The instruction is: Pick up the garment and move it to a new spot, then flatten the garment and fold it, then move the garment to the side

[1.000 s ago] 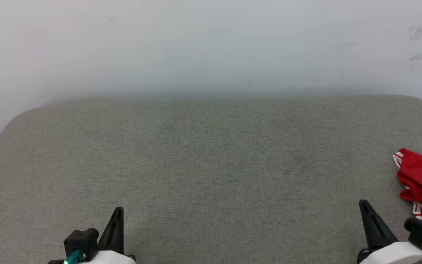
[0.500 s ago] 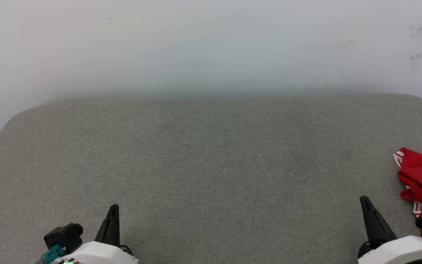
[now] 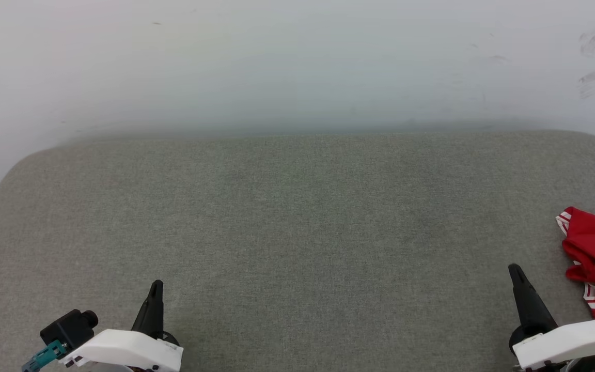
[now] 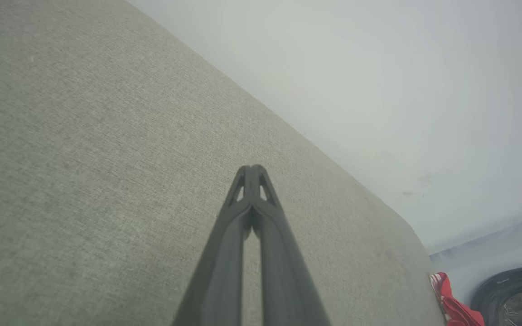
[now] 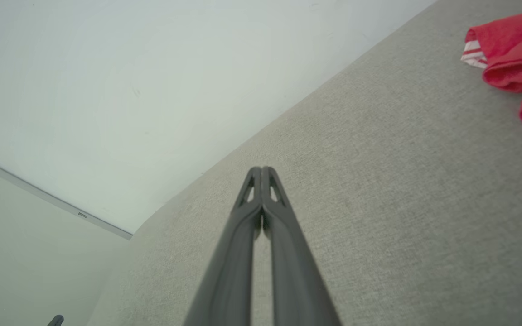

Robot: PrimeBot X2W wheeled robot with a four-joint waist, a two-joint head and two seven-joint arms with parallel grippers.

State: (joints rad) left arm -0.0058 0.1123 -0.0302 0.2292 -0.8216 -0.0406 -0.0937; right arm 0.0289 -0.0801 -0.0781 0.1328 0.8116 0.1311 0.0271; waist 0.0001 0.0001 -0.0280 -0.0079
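1. The garment (image 3: 594, 248) is bunched up at the right edge of the grey cushion (image 3: 297, 232).
2. Left gripper (image 3: 156, 287): near left, jaws pressed together, holding nothing.
3. Right gripper (image 3: 514, 269): near right, jaws together too, empty, close to the garment.

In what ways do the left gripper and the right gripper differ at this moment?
The right gripper is near the red garment; the left gripper is far from it, across the grey surface. In the head view the right gripper's tip reaches higher than the left gripper's. Both are shut, hold nothing and point toward the wall.
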